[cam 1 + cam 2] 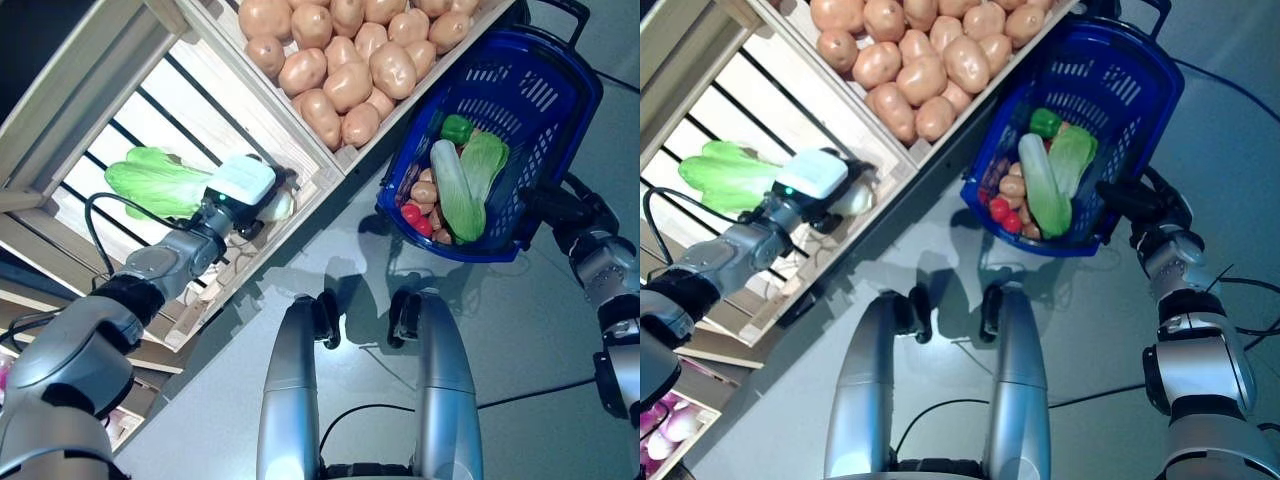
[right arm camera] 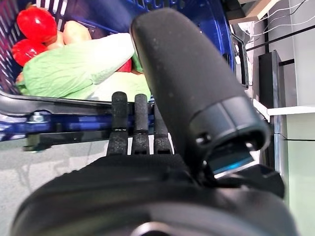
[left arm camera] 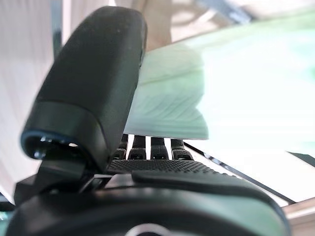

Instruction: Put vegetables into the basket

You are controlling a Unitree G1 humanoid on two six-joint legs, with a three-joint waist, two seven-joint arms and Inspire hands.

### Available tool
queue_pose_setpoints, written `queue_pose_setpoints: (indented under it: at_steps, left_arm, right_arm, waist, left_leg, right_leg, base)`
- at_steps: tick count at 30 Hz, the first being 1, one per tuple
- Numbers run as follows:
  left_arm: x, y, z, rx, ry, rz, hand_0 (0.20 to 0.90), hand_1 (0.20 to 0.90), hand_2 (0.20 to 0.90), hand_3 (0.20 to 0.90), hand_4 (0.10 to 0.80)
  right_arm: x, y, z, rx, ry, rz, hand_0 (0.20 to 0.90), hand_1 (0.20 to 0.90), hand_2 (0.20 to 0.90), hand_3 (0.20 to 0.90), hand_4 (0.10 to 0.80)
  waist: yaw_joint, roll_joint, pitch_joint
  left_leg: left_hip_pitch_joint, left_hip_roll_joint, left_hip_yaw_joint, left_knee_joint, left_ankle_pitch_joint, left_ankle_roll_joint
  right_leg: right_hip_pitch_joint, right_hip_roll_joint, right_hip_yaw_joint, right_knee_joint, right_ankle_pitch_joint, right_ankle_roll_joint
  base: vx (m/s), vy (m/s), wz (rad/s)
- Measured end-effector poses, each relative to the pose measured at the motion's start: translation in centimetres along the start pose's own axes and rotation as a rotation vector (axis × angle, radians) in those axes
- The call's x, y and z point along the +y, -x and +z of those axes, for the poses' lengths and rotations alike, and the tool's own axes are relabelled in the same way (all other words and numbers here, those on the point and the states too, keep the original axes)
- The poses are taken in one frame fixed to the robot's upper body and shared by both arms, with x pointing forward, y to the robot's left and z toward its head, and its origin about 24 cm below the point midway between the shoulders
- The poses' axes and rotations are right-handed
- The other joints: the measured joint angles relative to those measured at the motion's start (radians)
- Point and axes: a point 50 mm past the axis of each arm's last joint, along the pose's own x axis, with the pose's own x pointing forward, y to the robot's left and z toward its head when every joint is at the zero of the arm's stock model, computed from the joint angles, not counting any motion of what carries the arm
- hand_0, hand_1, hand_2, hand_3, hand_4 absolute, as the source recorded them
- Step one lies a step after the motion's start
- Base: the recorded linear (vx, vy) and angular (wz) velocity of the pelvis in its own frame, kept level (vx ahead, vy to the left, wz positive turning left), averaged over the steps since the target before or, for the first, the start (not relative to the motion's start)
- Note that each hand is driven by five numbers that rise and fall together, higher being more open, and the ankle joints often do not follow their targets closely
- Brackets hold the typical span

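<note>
Left hand [image 1: 250, 200] open at the pale stem of a leafy cabbage [image 1: 155, 185] lying in the slatted crate [image 1: 90, 205] at left. Potatoes [image 1: 345, 60] heaped far centre. At right, blue basket [image 1: 560, 110] with vegetables inside, right hand [image 1: 1140, 205] open at the rim.

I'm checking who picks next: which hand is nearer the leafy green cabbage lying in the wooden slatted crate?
Left. The left hand is at the leafy green cabbage in the wooden slatted crate; the right hand is far off, open at the blue plastic basket.
</note>
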Motion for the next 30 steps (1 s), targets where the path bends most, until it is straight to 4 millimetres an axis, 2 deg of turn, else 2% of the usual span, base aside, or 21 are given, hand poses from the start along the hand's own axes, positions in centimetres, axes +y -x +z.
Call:
queue_pose_setpoints:
  at_steps: [3,7,8,9,24,27,30]
  left_arm:
    - [1.7,-1.3,0.2,0.046,0.089,0.063,0.900,0.900,0.900,0.900,0.800]
    - [1.7,-1.7,0.4,0.064,0.132,0.071,0.900,0.900,0.900,0.900,0.800]
    - [1.8,-2.0,0.5,0.074,0.137,0.076,0.580,0.580,0.580,0.580,0.587]
    - [1.9,-2.1,0.6,0.085,0.148,0.081,0.300,0.300,0.300,0.300,0.400]
    - [3.1,-2.9,-0.2,0.167,0.116,0.138,0.300,0.300,0.300,0.300,0.400]
    - [2.6,-2.8,-0.4,0.186,0.114,0.110,0.300,0.300,0.300,0.300,0.400]
    - [0.4,-2.3,-0.5,0.228,0.128,0.011,0.300,0.300,0.300,0.300,0.400]
  right_arm:
    - [0.2,-0.1,1.0,-0.028,-0.006,0.004,0.900,0.900,0.900,0.900,0.800]
    - [0.4,-0.1,1.4,-0.041,-0.007,0.006,0.900,0.900,0.900,0.900,0.800]
    - [0.5,-0.2,1.5,-0.045,-0.008,0.009,0.900,0.900,0.900,0.900,0.800]
    - [0.6,-0.2,1.6,-0.047,-0.008,0.012,0.900,0.900,0.900,0.900,0.800]
    - [1.8,-0.3,1.8,-0.069,-0.014,0.046,0.900,0.900,0.900,0.900,0.800]
    - [2.0,-0.4,1.5,-0.060,-0.019,0.049,0.900,0.900,0.900,0.900,0.800]
    - [2.1,-0.3,0.3,-0.032,-0.023,0.053,0.900,0.900,0.900,0.900,0.800]
  waist:
    - [0.001,0.004,0.000]
    - [0.004,0.006,0.000]
    - [0.006,0.006,0.000]
    - [0.008,0.006,0.000]
    - [-0.011,0.006,-0.001]
    - [-0.017,0.006,-0.001]
    - [-0.018,0.006,0.000]
  left_leg:
    - [-0.022,0.000,-0.004,0.008,0.000,0.001]
    - [-0.032,-0.002,-0.011,0.022,-0.001,0.001]
    - [-0.037,-0.002,-0.013,0.026,0.000,0.000]
    - [-0.040,-0.003,-0.016,0.028,0.000,0.000]
    - [-0.065,-0.003,-0.034,0.059,-0.002,0.002]
    - [-0.045,-0.002,-0.033,0.058,-0.007,0.003]
    - [0.017,0.002,-0.030,0.037,-0.014,0.004]
  right_leg:
    - [-0.020,0.000,-0.003,0.005,0.007,-0.007]
    - [-0.027,0.001,-0.004,0.016,0.006,-0.008]
    - [-0.032,0.002,-0.004,0.018,0.005,-0.008]
    - [-0.035,0.002,-0.005,0.018,0.006,-0.010]
    - [-0.050,-0.006,-0.025,0.037,0.010,-0.011]
    - [-0.029,-0.006,-0.026,0.033,0.013,-0.016]
    - [0.032,-0.002,-0.027,0.007,0.014,-0.014]
  base:
    - [-0.011,0.009,-0.01]
    - [0.000,0.000,0.00]
    - [-0.020,0.009,-0.05]
    - [-0.019,0.006,-0.09]
    - [-0.003,0.002,-0.02]
    - [0.014,0.030,-0.04]
    - [0.042,0.027,-0.11]
